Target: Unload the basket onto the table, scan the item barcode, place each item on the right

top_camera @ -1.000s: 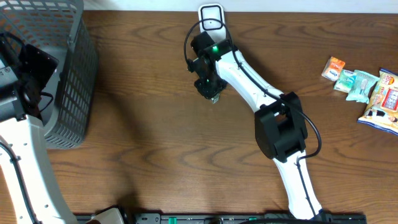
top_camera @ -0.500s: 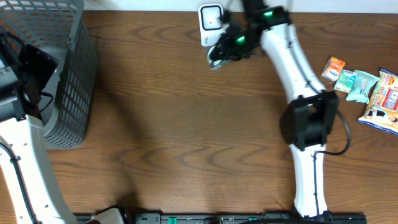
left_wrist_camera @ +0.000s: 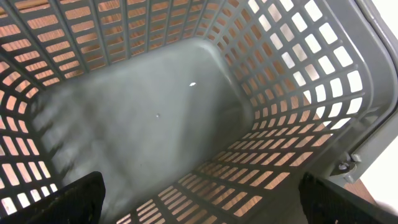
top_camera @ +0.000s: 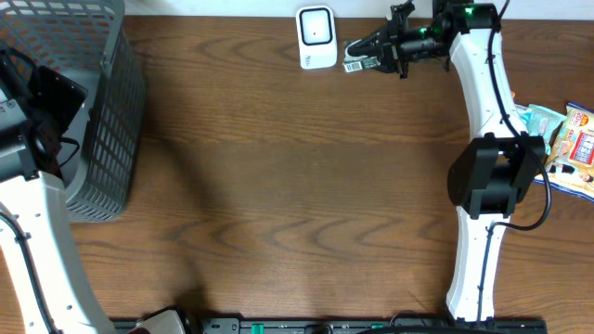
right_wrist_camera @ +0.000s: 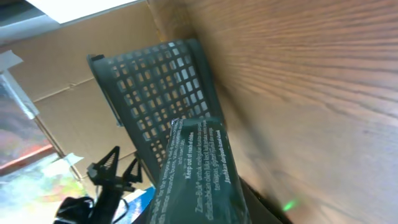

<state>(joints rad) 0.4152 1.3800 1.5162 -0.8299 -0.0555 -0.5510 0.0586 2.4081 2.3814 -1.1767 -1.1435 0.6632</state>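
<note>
Beside the scanner [top_camera: 316,37], the outstretched right gripper [top_camera: 369,51] pinches a dark packet [right_wrist_camera: 196,168].

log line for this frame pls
right gripper: shut on packet | packet: beside scanner, off table | left gripper: open, idle above basket | scan: not confirmed

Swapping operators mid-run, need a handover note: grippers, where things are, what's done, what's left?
Left gripper: open, empty, hanging over the grey basket.
Right gripper: shut on the dark packet, held just right of the white scanner.
Done: packet picked up and brought to the scanner.
Left: face its barcode to the scanner. Whether a scan has registered can't be told. More snack packs lie at the table's right edge.
</note>
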